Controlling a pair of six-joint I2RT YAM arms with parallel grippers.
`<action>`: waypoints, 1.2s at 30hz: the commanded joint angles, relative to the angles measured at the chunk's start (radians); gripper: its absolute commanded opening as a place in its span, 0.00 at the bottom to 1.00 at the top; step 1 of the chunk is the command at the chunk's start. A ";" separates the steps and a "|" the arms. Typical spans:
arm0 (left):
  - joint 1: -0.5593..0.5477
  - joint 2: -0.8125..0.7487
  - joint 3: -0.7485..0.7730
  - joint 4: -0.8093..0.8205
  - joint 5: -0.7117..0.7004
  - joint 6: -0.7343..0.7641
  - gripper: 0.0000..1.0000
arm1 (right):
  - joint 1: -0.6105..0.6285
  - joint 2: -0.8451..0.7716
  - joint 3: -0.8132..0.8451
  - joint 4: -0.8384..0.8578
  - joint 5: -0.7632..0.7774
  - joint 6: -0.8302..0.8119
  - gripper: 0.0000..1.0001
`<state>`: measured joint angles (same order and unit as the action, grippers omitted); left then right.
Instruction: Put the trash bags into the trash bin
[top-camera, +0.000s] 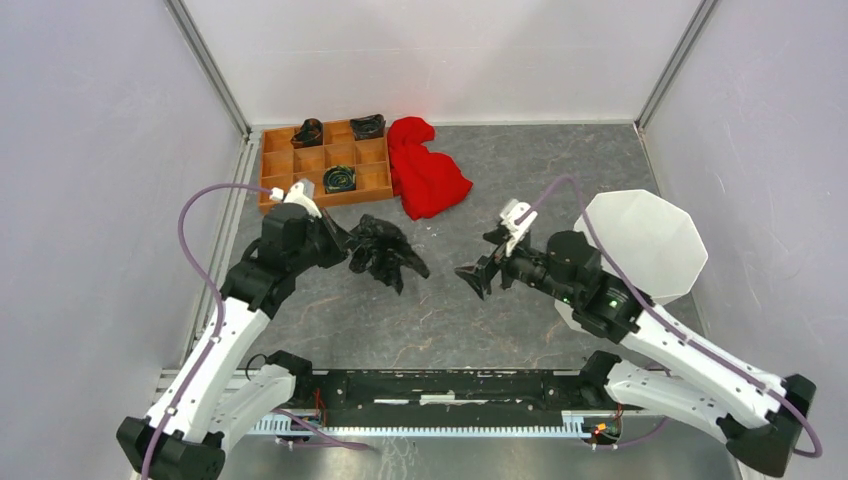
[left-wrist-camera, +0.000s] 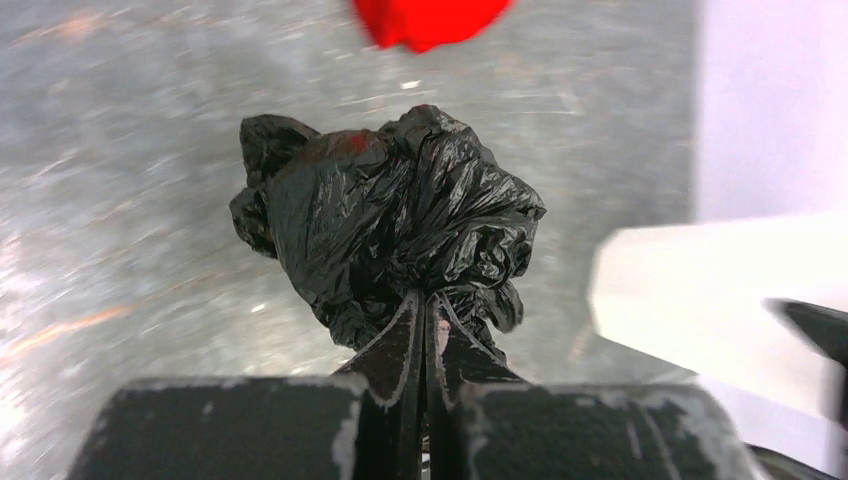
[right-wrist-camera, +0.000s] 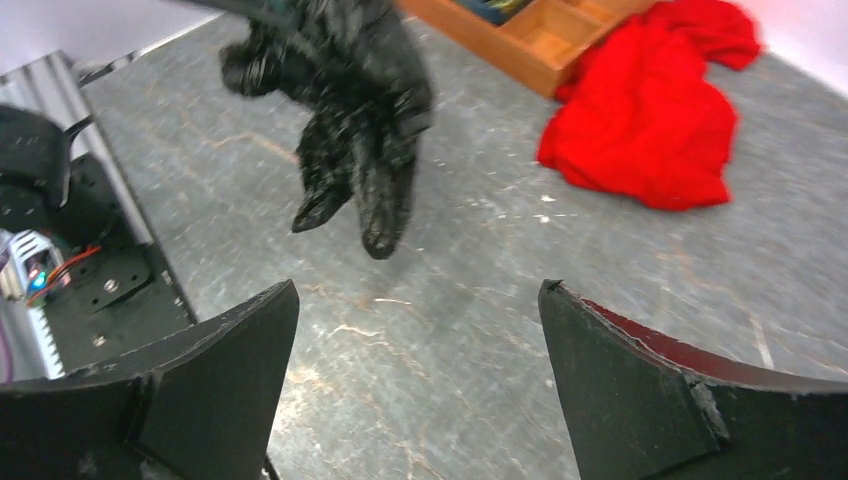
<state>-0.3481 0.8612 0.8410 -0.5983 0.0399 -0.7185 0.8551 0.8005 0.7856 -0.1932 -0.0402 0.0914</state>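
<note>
My left gripper (top-camera: 347, 252) is shut on a crumpled black trash bag (top-camera: 385, 250) and holds it above the table, left of centre. In the left wrist view the bag (left-wrist-camera: 390, 220) bulges out beyond my closed gripper (left-wrist-camera: 428, 305). My right gripper (top-camera: 478, 273) is open and empty, pointing left toward the bag, a short gap away. In the right wrist view the bag (right-wrist-camera: 350, 110) hangs ahead of my open gripper (right-wrist-camera: 418, 295). The white octagonal trash bin (top-camera: 645, 245) stands at the right, behind my right arm; it also shows in the left wrist view (left-wrist-camera: 700, 290).
A red cloth heap (top-camera: 425, 170) lies at the back centre. A brown wooden compartment tray (top-camera: 325, 165) stands at the back left with dark rolled items in some compartments. Enclosure walls stand on the left, back and right.
</note>
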 joint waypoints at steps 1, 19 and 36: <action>0.004 -0.044 0.077 0.131 0.287 -0.020 0.02 | 0.069 0.079 -0.037 0.140 -0.108 0.007 0.97; 0.005 -0.072 0.043 0.206 0.452 -0.017 0.02 | 0.172 0.268 -0.065 0.318 0.127 0.062 0.39; 0.004 0.041 0.134 -0.067 0.097 0.076 0.11 | 0.182 0.135 -0.171 0.057 -0.137 0.036 0.01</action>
<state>-0.3481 0.8803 0.9840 -0.6651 0.1802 -0.6830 1.0241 0.9657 0.6628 -0.1383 0.0410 0.0849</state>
